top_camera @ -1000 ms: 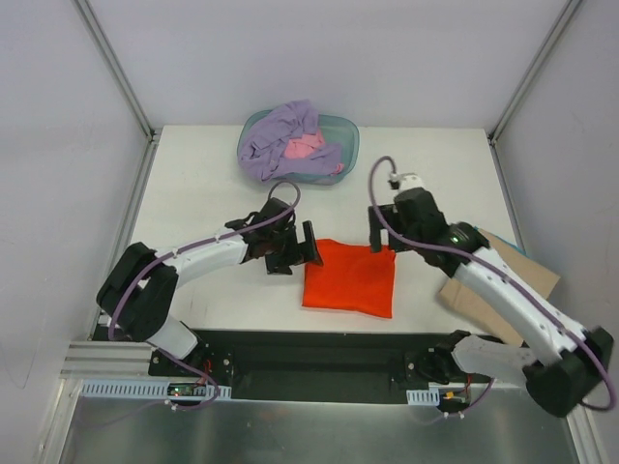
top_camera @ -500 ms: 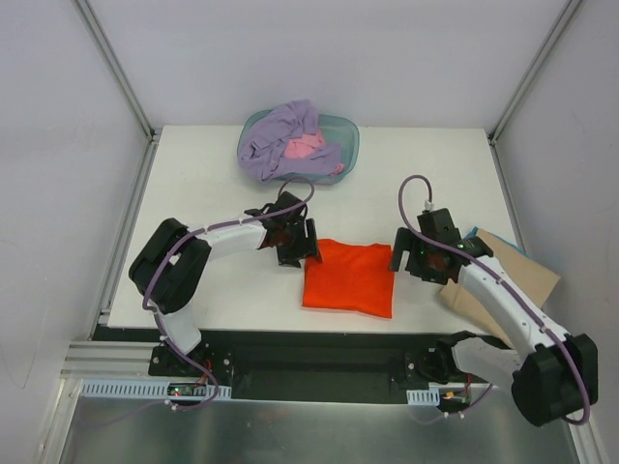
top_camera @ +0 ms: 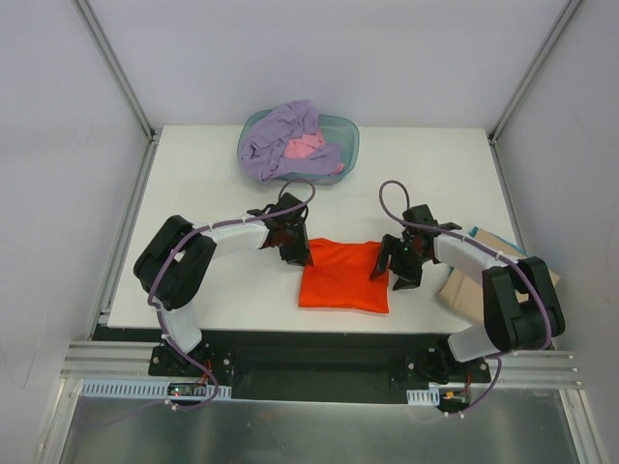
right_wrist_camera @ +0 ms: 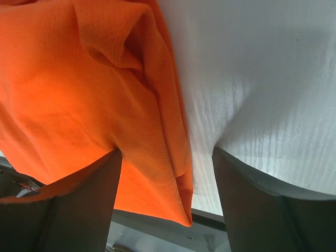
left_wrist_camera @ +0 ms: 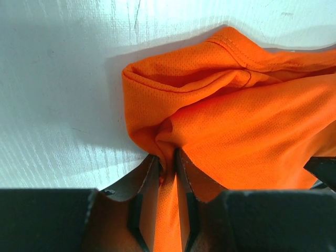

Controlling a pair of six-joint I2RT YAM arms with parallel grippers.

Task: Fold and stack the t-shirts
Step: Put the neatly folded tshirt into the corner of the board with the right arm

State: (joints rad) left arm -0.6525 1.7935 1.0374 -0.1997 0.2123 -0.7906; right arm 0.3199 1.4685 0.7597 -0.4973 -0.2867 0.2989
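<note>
The folded orange-red t-shirt [top_camera: 343, 278] lies on the white table near the front edge. My left gripper [top_camera: 302, 253] is at its far left corner, shut on a pinched fold of the orange cloth [left_wrist_camera: 167, 178]. My right gripper [top_camera: 392, 266] is low at the shirt's right edge, open, with one finger [right_wrist_camera: 100, 199] over the cloth and the other over bare table. The shirt's loose edge [right_wrist_camera: 173, 157] lies between the jaws, ungripped. A lavender t-shirt [top_camera: 280, 135] and a pink t-shirt [top_camera: 305, 147] are bunched in the tub at the back.
The teal plastic tub [top_camera: 348, 135] stands at the table's far middle. A tan cardboard sheet [top_camera: 462, 290] lies at the right edge, just beyond my right arm. The table's front edge [top_camera: 251, 329] runs close below the orange shirt.
My left gripper has shut on the shirt's far left corner. My right arm has swung down and left onto the shirt's right edge, and its jaws have narrowed a little.
</note>
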